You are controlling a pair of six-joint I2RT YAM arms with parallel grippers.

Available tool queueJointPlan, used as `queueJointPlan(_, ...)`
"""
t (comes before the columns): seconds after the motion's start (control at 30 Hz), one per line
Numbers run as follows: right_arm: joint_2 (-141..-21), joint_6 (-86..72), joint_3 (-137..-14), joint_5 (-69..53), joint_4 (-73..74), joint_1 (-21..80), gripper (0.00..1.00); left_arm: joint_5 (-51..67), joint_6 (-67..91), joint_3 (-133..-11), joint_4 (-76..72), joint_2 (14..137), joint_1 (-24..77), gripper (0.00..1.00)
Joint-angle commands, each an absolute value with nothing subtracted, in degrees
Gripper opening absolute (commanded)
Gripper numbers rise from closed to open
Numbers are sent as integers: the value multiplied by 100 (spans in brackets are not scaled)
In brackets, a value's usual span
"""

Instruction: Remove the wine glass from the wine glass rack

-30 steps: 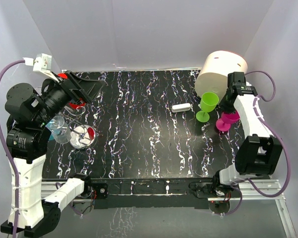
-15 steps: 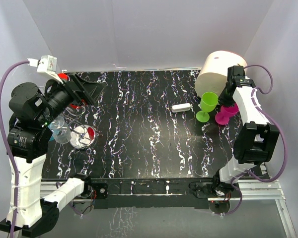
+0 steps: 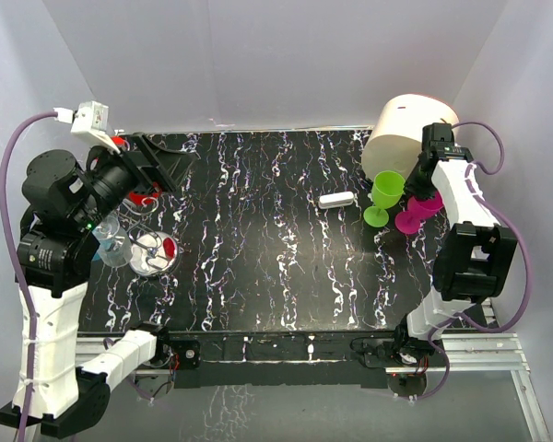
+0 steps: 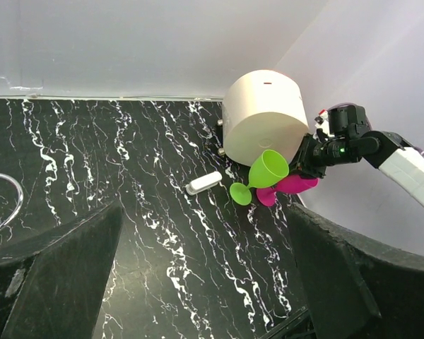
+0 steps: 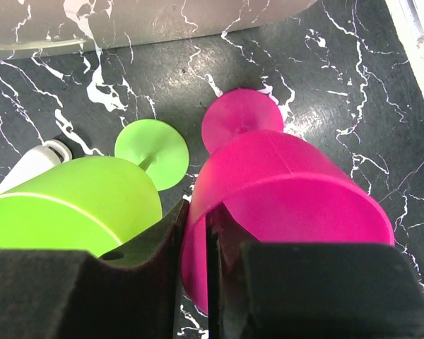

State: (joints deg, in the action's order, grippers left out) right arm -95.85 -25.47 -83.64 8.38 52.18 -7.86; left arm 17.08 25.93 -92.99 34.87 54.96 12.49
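The wine glass rack (image 3: 151, 252), a thin silver wire stand on a shiny round base, stands at the table's left, below my left arm. A clear wine glass (image 3: 107, 241) is at its left side. My left gripper (image 3: 169, 171) is open and empty above and behind the rack; in the left wrist view (image 4: 205, 282) a curved wire or rim (image 4: 7, 203) shows at the left edge. My right gripper (image 3: 424, 195) is shut on the rim of a pink wine glass (image 5: 290, 205), one finger inside and one outside, holding it tilted.
A green wine glass (image 3: 384, 193) stands right beside the pink one. A large cream cylinder (image 3: 410, 133) lies behind them at the back right. A small white object (image 3: 336, 199) lies left of the green glass. The table's right edge (image 5: 417, 42) is close to the pink glass.
My right gripper has moved back and down a little with the pink glass, tilting it. My left arm has shifted slightly.
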Motion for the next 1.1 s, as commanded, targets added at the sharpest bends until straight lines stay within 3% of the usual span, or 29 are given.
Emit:
queueJointPlan(0.0, -9493, -2457, -8416, 881, 4888, -843, 17, 1641, 2547, -9367, 3485, 5535, 1260, 99)
queueJointPlan(0.37, -8891, -2450, -8735, 853, 5142, -873, 36, 1434, 2501, -9404, 3555, 5607, 1261, 99)
queueJointPlan(0.53, -8294, -2316, -8849, 749, 5191, -870, 51, 1311, 2462, -9438, 3704, 5649, 1261, 99)
queueJointPlan(0.67, -7783, -2069, -8734, 53, 5036, -870, 62, 1193, 2508, -9413, 3860, 5675, 1268, 99)
queueJointPlan(0.8, -7530, -1725, -8758, -1393, 4787, -694, 65, 1021, 2557, -9543, 4087, 5761, 1268, 99)
queueJointPlan(0.9, -7423, -1557, -8636, -2214, 4182, -138, 69, 732, 2492, -9721, 4333, 5846, 1268, 99)
queueJointPlan(1.07, -7062, -1763, -7913, -3090, 2688, 1008, 84, -51, 2140, -10199, 4978, 6088, 1267, 99)
